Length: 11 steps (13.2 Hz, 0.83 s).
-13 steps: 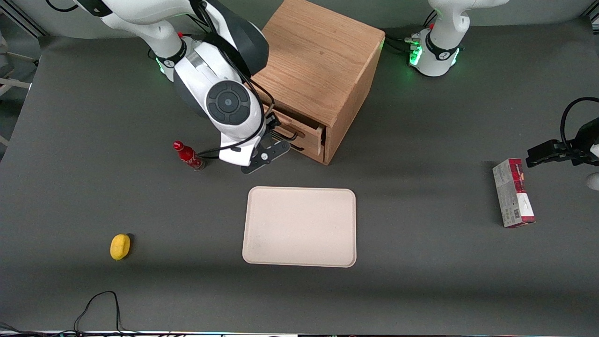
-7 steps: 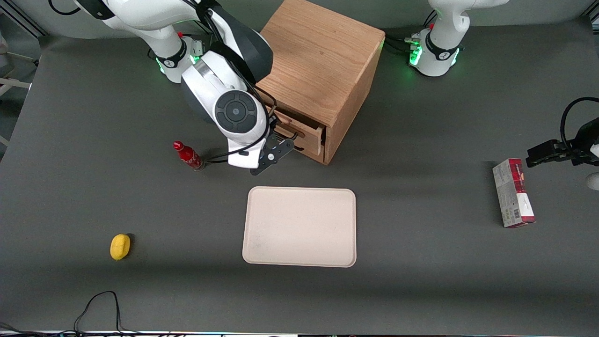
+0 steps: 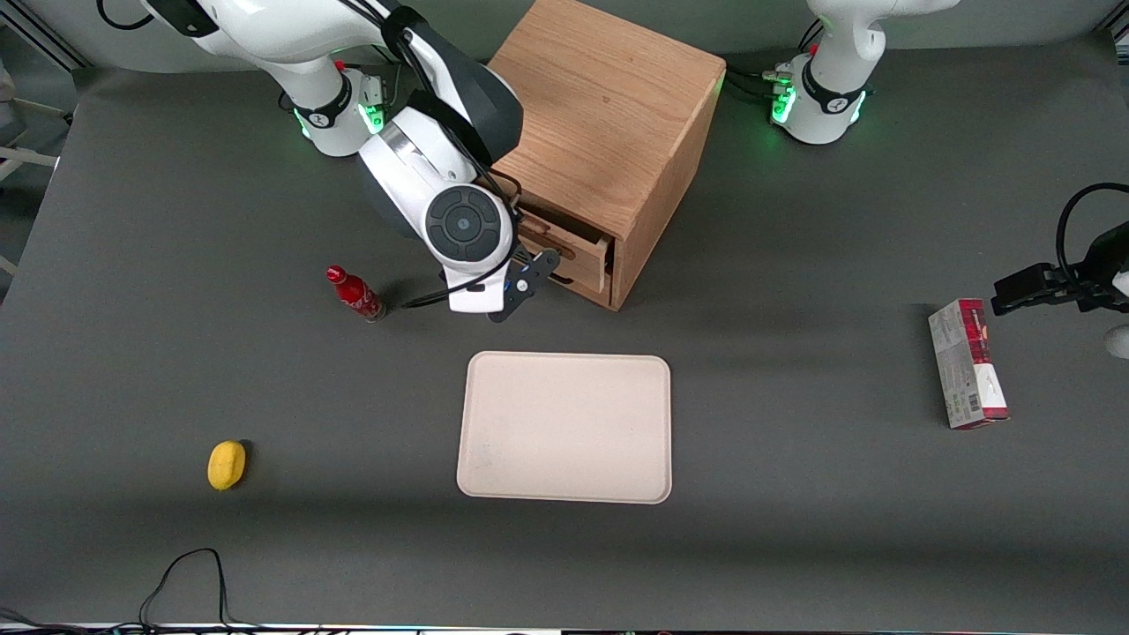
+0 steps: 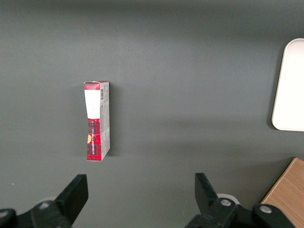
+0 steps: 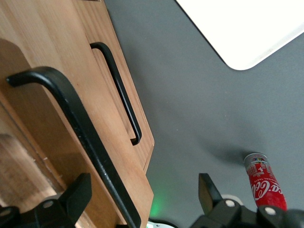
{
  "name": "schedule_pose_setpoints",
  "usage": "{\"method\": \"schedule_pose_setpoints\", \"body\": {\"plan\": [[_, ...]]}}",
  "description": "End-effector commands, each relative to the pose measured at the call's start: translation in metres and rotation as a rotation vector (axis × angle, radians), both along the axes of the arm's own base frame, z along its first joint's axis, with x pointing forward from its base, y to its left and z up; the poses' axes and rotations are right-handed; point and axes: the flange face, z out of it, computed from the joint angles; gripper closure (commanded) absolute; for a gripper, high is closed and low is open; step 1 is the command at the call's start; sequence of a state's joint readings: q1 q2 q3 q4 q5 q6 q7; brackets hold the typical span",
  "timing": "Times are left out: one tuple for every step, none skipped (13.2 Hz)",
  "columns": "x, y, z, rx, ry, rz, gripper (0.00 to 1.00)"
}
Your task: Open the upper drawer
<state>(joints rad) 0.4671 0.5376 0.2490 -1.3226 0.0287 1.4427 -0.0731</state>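
Note:
The wooden cabinet (image 3: pixel 609 115) stands at the back of the table. Its upper drawer (image 3: pixel 578 251) is pulled out a little. My right gripper (image 3: pixel 529 272) is in front of that drawer, at its end toward the working arm. In the right wrist view the gripper (image 5: pixel 142 190) is open, and the upper drawer's black wire handle (image 5: pixel 76 128) runs between the two fingers without either touching it. The upper drawer's front (image 5: pixel 38 118) is close to the camera. The lower drawer's handle (image 5: pixel 118 95) shows farther off, and that drawer is shut.
A red cola bottle (image 3: pixel 355 295) stands beside the gripper, toward the working arm's end. A beige tray (image 3: pixel 564 428) lies nearer the front camera than the cabinet. A yellow lemon (image 3: pixel 226 464) lies near the front edge. A red-and-grey box (image 3: pixel 966 363) lies toward the parked arm's end.
My wrist has turned and come down a little. The upper drawer stays out by about the same amount.

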Motion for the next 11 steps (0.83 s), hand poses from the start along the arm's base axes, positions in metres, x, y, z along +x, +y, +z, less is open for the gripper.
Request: {"method": "schedule_pose_setpoints", "body": {"plan": [[-0.011, 0.004, -0.001, 0.01, 0.025, 0.034, 0.0], [-0.016, 0.011, -0.005, 0.008, 0.027, 0.047, 0.0], [-0.015, 0.01, -0.009, 0.006, 0.03, 0.045, 0.0], [-0.014, 0.011, -0.01, 0.009, 0.028, 0.044, 0.0], [-0.013, 0.011, -0.01, 0.01, 0.025, 0.042, 0.0], [-0.012, 0.01, -0.011, 0.009, 0.023, 0.041, 0.0], [-0.008, 0.006, -0.011, 0.012, 0.016, 0.031, 0.0], [-0.006, 0.007, -0.013, 0.015, 0.013, 0.028, 0.0], [-0.002, 0.005, -0.015, 0.017, 0.008, 0.022, 0.0], [0.003, 0.001, -0.017, 0.016, 0.003, 0.014, 0.0], [0.007, -0.001, -0.022, 0.021, -0.002, 0.006, 0.0]]}}
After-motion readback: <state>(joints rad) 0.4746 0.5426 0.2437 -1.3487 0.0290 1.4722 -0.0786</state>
